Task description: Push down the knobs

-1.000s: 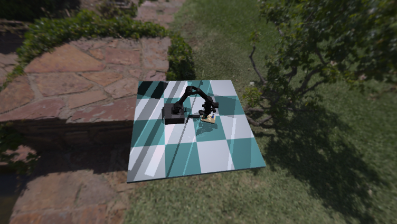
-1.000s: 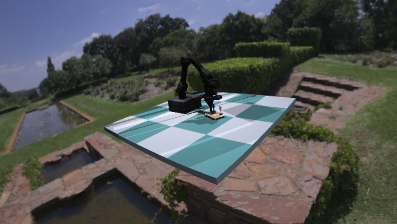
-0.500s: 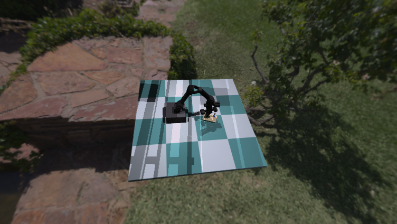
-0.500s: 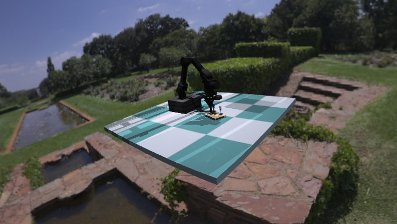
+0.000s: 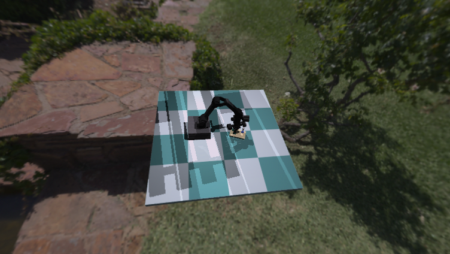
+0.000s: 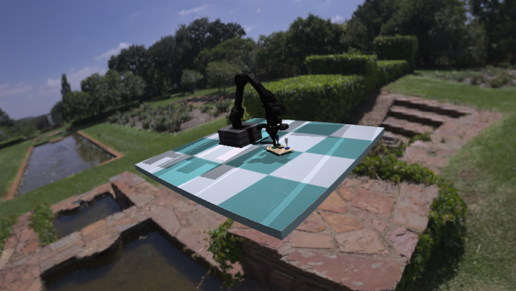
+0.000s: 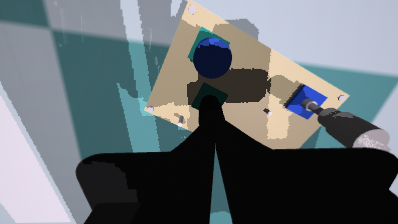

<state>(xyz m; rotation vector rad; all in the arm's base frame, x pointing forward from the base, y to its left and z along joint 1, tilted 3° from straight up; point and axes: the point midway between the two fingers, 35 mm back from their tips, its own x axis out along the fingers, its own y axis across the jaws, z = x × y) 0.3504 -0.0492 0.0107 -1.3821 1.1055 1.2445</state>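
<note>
A tan circuit board (image 7: 250, 117) (image 5: 238, 135) (image 6: 280, 150) stands on the chequered table. A dark blue round knob (image 7: 212, 57) sits over a teal potentiometer near the board's far corner. A grey knob (image 7: 352, 129) (image 6: 286, 139) stands high on the shaft of a blue potentiometer (image 7: 306, 99) at the right side. My gripper (image 7: 213, 123) (image 5: 237, 127) (image 6: 275, 143) is shut with nothing between the fingers. Its tips are over a dark green square part (image 7: 218, 93) just in front of the blue knob. I cannot tell whether they touch it.
The arm's black base (image 5: 197, 127) (image 6: 239, 134) stands on the table left of the board. The table's edges (image 6: 216, 206) drop off to stone paving and grass all around.
</note>
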